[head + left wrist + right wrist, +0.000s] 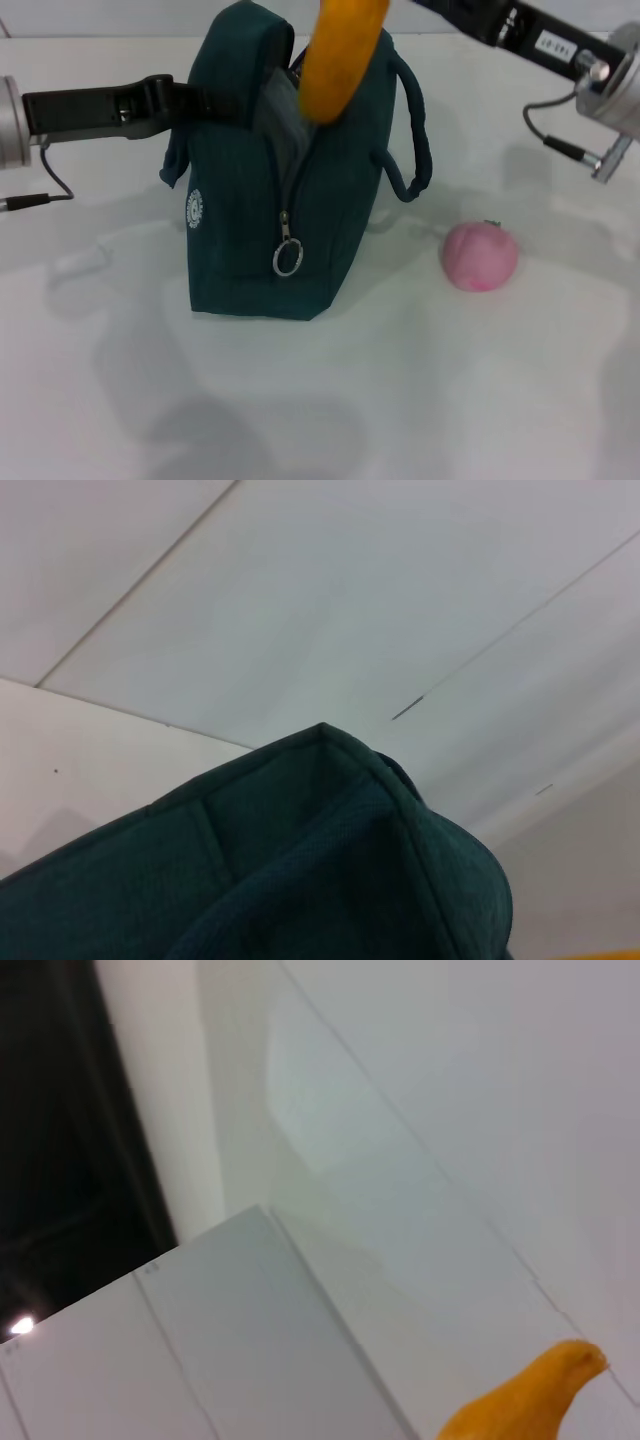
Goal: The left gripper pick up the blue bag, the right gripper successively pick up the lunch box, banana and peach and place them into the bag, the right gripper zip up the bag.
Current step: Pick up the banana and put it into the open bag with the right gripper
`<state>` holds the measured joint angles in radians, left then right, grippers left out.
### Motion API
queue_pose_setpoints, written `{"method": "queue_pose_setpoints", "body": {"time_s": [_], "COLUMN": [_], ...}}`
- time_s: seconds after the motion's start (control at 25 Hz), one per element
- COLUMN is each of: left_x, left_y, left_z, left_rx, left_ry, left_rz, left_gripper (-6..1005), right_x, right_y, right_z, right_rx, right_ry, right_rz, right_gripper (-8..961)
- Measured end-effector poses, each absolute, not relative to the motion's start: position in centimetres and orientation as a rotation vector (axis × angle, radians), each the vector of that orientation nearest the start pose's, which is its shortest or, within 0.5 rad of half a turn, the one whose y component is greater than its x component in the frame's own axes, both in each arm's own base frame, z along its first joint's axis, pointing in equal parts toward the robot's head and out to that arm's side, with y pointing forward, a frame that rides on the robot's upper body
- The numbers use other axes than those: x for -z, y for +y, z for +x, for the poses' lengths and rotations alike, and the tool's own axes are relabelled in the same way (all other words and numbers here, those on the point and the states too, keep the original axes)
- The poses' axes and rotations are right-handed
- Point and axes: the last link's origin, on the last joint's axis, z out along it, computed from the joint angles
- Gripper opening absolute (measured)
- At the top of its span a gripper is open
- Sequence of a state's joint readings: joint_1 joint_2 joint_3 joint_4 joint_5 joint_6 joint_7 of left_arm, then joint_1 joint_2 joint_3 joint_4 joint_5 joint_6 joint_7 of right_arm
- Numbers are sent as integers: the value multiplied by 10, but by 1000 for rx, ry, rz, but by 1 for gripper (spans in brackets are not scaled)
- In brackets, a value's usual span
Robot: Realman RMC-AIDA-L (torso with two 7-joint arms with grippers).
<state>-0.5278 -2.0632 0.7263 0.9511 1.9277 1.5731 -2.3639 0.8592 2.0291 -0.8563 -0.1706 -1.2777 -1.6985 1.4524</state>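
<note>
The blue bag (250, 220) stands upright on the white table, its top open and its zipper ring pull (288, 258) hanging down the front. My left gripper (185, 100) is shut on the left edge of the bag's opening. The banana (340, 60) hangs upright above the opening, its lower end not yet inside the bag. My right arm (540, 40) reaches in from the top right; its fingers are above the head view's edge. The right wrist view shows the banana's tip (530, 1400). The peach (480, 257) lies on the table to the right of the bag. The lunch box is hidden.
The bag's navy handle (415, 140) loops out on its right side, near the peach. The left wrist view shows only the bag's top fabric (300, 860) against the wall. A cable (560, 140) hangs from my right arm.
</note>
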Motion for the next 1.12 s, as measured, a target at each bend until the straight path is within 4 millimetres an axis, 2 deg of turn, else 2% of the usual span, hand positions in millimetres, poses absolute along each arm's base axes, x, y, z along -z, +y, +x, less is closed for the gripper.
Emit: {"method": "queue_pose_setpoints", "body": {"time_s": [0.36, 0.68, 1.12], "left_x": [-56, -54, -52], "left_y": [359, 360, 360], "left_z": [-226, -224, -224], "left_rx": [880, 877, 881], "left_ry": [-1569, -1559, -1556], "left_rz": [-2385, -2393, -2395], "left_gripper": [37, 37, 38], "right_x": [14, 29, 37], "right_y": [375, 375, 372], "right_z": [151, 155, 146], "right_rx": [-1626, -1552, -1557], "right_ry": [919, 1063, 1126], "right_rz": [-2489, -2505, -2557], "right_gripper": [450, 453, 487]}}
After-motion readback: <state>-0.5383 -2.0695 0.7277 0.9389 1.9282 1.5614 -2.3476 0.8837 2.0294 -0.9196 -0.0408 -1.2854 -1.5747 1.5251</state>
